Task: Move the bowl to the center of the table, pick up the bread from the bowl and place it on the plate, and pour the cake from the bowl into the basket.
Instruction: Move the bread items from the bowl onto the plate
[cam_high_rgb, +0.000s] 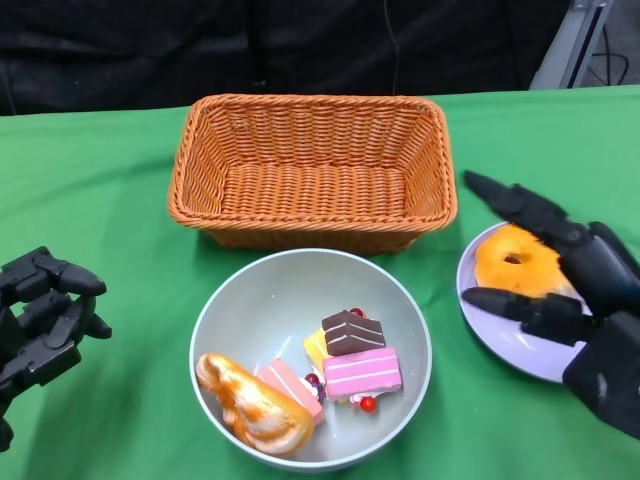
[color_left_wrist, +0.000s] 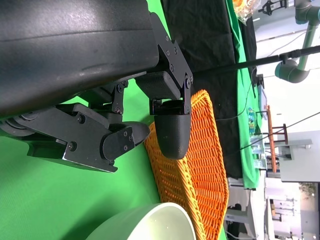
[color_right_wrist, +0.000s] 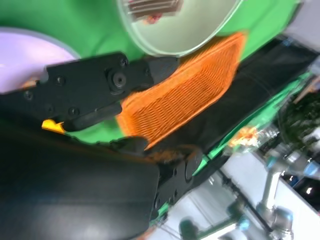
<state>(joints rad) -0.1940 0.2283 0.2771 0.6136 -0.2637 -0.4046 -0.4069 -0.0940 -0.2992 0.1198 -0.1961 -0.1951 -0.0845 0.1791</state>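
Left hand (cam_high_rgb: 40, 320): at 8 o'clock on the table (cam_high_rgb: 100, 200), my fingers curled inward, holding nothing, clear of the bowl.
Right hand (cam_high_rgb: 565, 290): at 4 o'clock, over the plate; my fingers are spread apart and hold nothing.
Right fingers (cam_high_rgb: 520, 205): one reaches past the far rim of the plate, another lies across the near part; they are well above the doughnut and do not touch it.
Bowl (cam_high_rgb: 225, 300): pale grey-green, at 6 o'clock, just in front of the basket, between my two hands.
Bread (cam_high_rgb: 250, 403): golden-brown, glossy, lying in the bowl at its 7 o'clock, against the wall.
Cake (cam_high_rgb: 362, 372): pink layered slice in the bowl at 5 o'clock; a chocolate slice (cam_high_rgb: 352, 331) rests just behind it, a second pink slice (cam_high_rgb: 290, 385) lies beside the bread.
Basket (cam_high_rgb: 312, 170): orange wicker, rectangular, at 12 o'clock, upright.
Plate (cam_high_rgb: 500, 340): lilac, at 3 o'clock of the bowl, near it but apart.
Doughnut (cam_high_rgb: 510, 262): orange, on the plate, partly covered by my right hand.
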